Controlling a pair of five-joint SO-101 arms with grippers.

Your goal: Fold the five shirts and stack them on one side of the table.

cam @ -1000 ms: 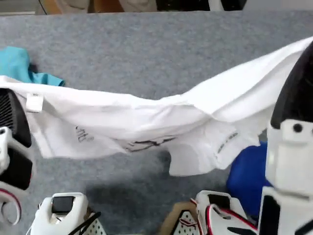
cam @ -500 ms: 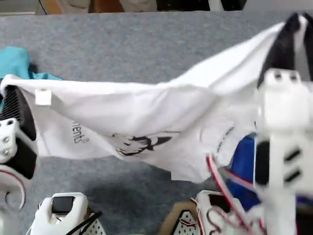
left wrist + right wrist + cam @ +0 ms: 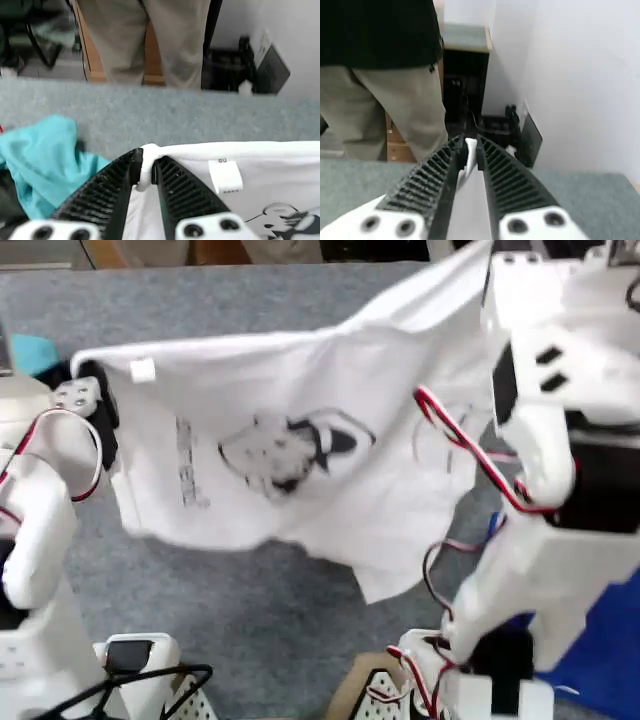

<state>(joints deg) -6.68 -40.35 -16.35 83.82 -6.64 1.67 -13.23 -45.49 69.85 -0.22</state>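
The white shirt (image 3: 300, 450) hangs spread in the air above the table (image 3: 260, 300), stretched by its upper edge between the two grippers. In the high view it runs from about 9 o'clock up to 1 o'clock, with the upper edge taut and the cloth below falling in loose folds to a ragged low corner near 5 o'clock. A black printed figure (image 3: 290, 445) sits at its middle, with a line of dark print turned sideways at the figure's 9 o'clock. A small white label (image 3: 225, 176) is sewn on the upper edge near the shirt's 10 o'clock corner.

The left gripper (image 3: 146, 162) has that corner. Its black ribbed fingers (image 3: 112, 177) are pressed almost together, with a bunched fold of white cloth pinched at the tips. The right gripper (image 3: 470, 145) has the far end at 1 o'clock, its fingers likewise nearly closed on a thin ridge of the cloth.

A teal shirt (image 3: 35, 352) lies crumpled on the table at 10 o'clock, just behind the left gripper. A blue shirt (image 3: 610, 640) lies at 4 o'clock, partly behind the right arm (image 3: 540, 440).
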